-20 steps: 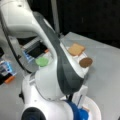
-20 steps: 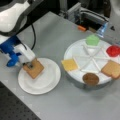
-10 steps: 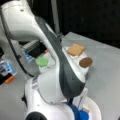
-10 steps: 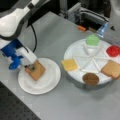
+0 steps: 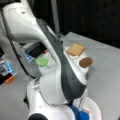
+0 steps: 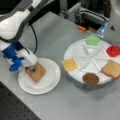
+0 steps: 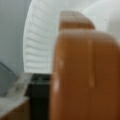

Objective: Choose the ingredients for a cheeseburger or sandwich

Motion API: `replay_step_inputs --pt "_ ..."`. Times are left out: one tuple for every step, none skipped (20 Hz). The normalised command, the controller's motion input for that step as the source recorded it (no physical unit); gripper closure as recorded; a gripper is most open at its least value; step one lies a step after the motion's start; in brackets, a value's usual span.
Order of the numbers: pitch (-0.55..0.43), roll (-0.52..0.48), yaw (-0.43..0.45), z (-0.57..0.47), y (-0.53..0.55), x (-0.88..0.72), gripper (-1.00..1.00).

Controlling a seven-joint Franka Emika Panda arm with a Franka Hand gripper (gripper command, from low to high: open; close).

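Arm down low, gripper (image 6: 29, 68) at left of frame.
White arm (image 6: 17, 20) comes in from upper left in a front view, blue wrist section bent down; fingers closed on a tan bread square (image 6: 36, 72). In a front view, arm body (image 5: 57, 72) fills centre; blue wrist part shows at bottom edge.

Small white plate (image 6: 50, 82): gripper (image 6: 29, 69) and bread square (image 6: 37, 72) occupy its left half; right half bare. Grey table (image 6: 50, 37) between the plate and the sectioned tray (image 6: 75, 51): open. Tray's central sections bare; food pieces line its rim.
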Motion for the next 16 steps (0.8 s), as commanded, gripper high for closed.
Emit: replay_step_inputs --pt "-0.102 -0.099 0.13 -0.23 0.03 0.09 1.0" --pt "-0.103 -0.093 0.131 -0.21 0.03 0.07 1.0" --pt "-0.101 -0.091 0.134 -0.17 0.04 0.04 1.0" --pt "-0.097 -0.086 0.134 -0.15 0.04 0.02 1.0" --pt "-0.097 -0.093 0.151 -0.12 0.03 0.01 1.0" --pt "-0.107 -0.092 0.17 -0.1 0.02 0.0 1.0" --pt "-0.107 -0.089 0.173 -0.08 0.02 -0.01 1.0" --pt "-0.111 -0.089 0.174 -0.07 0.02 -0.01 1.0" --pt "-0.1 -0.111 0.158 -0.06 0.03 -0.02 1.0" --pt "-0.094 -0.117 0.151 -0.05 0.03 -0.03 1.0" --pt "-0.088 -0.118 0.143 -0.05 0.04 -0.03 1.0" --pt "-0.085 -0.12 0.14 -0.05 0.04 -0.04 1.0" --pt "-0.082 -0.12 0.139 -0.05 0.04 -0.05 1.0" --pt "-0.081 -0.116 0.141 -0.04 0.04 -0.06 1.0" --pt "-0.081 -0.114 0.141 -0.04 0.05 -0.06 1.0" --pt "-0.076 -0.11 0.138 -0.05 0.06 -0.07 1.0"
